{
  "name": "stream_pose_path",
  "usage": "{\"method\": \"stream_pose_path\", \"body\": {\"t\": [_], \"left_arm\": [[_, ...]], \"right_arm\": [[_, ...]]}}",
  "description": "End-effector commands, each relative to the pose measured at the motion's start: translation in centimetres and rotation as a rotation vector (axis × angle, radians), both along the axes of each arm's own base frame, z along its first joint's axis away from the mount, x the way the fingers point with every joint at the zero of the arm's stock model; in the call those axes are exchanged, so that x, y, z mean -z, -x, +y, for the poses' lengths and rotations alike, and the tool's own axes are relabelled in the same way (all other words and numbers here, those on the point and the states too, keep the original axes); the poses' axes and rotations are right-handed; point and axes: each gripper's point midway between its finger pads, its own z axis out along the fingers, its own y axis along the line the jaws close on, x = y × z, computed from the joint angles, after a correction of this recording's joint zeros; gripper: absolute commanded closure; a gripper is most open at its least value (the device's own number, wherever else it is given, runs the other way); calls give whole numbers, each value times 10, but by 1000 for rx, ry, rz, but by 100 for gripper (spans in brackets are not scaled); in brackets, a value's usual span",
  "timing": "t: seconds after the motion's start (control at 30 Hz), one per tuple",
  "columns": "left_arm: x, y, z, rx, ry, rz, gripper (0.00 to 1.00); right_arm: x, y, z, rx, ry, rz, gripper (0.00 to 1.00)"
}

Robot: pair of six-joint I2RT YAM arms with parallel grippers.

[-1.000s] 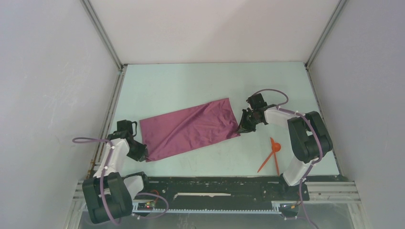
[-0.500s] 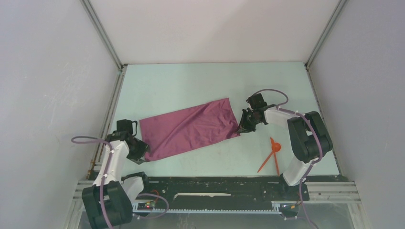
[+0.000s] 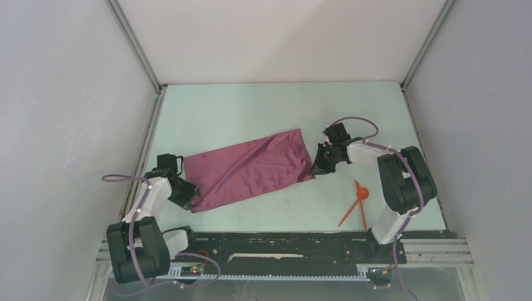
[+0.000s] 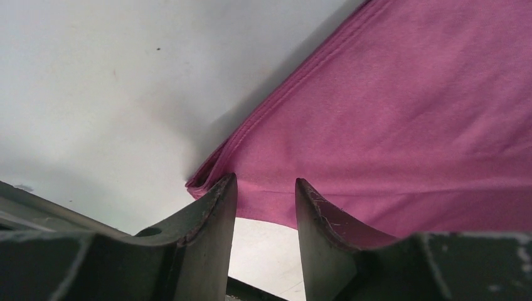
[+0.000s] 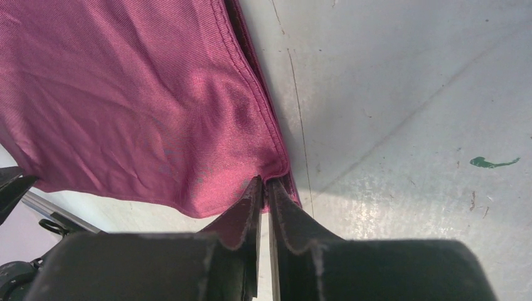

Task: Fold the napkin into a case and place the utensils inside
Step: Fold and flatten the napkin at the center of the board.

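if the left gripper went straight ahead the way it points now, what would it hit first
The napkin. The left gripper has its jaws open, aimed at the cloth's near corner, which lies just past the tips.

The napkin [image 3: 251, 168] lies flat on the table [image 3: 251, 106], about midway across, its long side running from near-left to far-right. The left gripper [image 3: 191, 201] sits at the napkin's near-left corner, both fingertips over the cloth, just inside its edge. The right gripper [image 3: 316, 169] sits at the napkin's near-right corner, with the edge between its fingers. The utensils lie right of the napkin and nearer the table's front edge, well apart from it. There the spoon [image 3: 359, 198] and the stick [image 3: 362, 213] cross each other.
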Motion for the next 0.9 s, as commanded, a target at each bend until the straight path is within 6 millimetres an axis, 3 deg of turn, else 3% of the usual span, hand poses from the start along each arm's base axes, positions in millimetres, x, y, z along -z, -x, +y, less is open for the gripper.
{"method": "stream_pose_path", "body": {"t": [0.0, 0.2, 0.4, 0.47, 0.6, 0.7, 0.87], "left_arm": [[7, 2, 3, 11, -28, -7, 54], [15, 3, 5, 26, -34, 11, 53], [15, 1, 5, 36, -35, 10, 53], [14, 0, 5, 39, -31, 6, 53], [14, 0, 4, 33, -27, -4, 52], [15, 0, 4, 28, -27, -10, 51], [2, -17, 3, 56, -23, -74, 50]], "right_arm": [[4, 0, -1, -12, 16, -10, 83], [-18, 4, -1, -12, 0, -34, 71], [-58, 5, -27, 10, 117, -166, 34], [-70, 5, -17, -53, 99, -203, 27], [-84, 3, 32, -187, -114, -190, 21], [-74, 0, 53, -210, -231, -140, 19], [-35, -5, 37, -144, -190, -84, 16]]}}
